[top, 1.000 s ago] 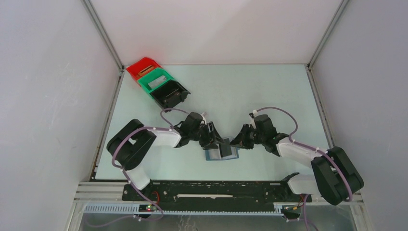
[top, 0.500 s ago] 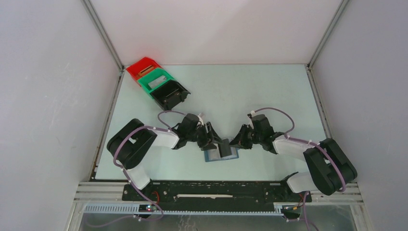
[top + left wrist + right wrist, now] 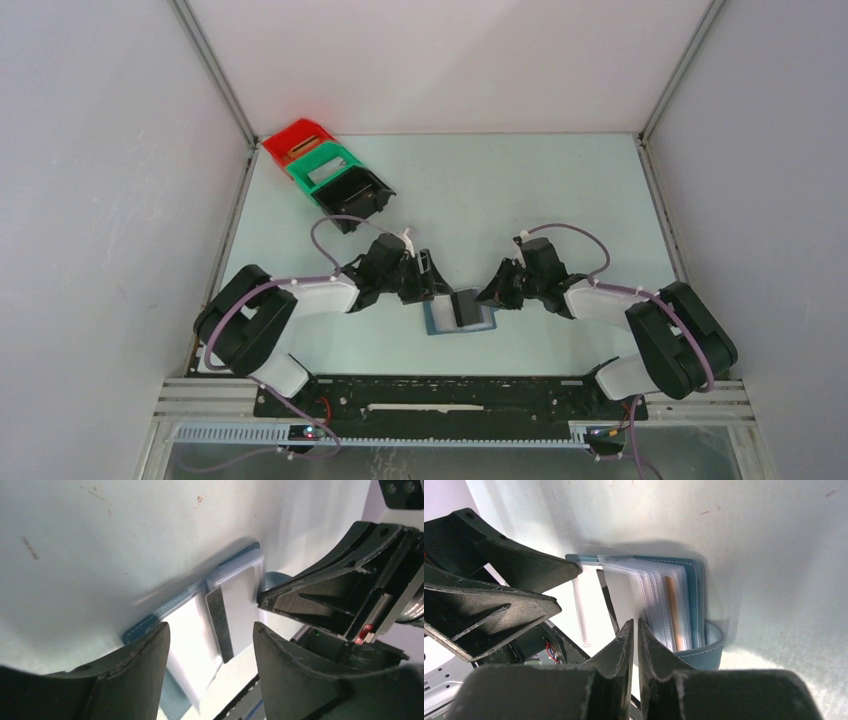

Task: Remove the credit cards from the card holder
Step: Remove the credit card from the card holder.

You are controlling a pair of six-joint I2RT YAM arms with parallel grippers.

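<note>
The blue-teal card holder (image 3: pixel 440 322) lies open on the table between my two grippers, its clear sleeves fanned out (image 3: pixel 674 605). A silvery grey card (image 3: pixel 241 607) with a dark stripe along one side stands tilted out of the sleeves; it also shows in the top view (image 3: pixel 466 306). My right gripper (image 3: pixel 634 622) is shut on that card's edge, from the holder's right (image 3: pixel 488 298). My left gripper (image 3: pixel 210 630) is open and empty, just left of the holder (image 3: pixel 436 283), above its blue edge (image 3: pixel 142 627). No separate dark card shows.
Red (image 3: pixel 297 138), green (image 3: pixel 325 165) and black (image 3: pixel 352 195) plastic bins stand in a row at the back left. A metal rail (image 3: pixel 450 395) runs along the near table edge, in front of the holder. White walls enclose the table.
My left gripper has drawn back to the left, away from the card holder. The right gripper and the card have hardly moved.
</note>
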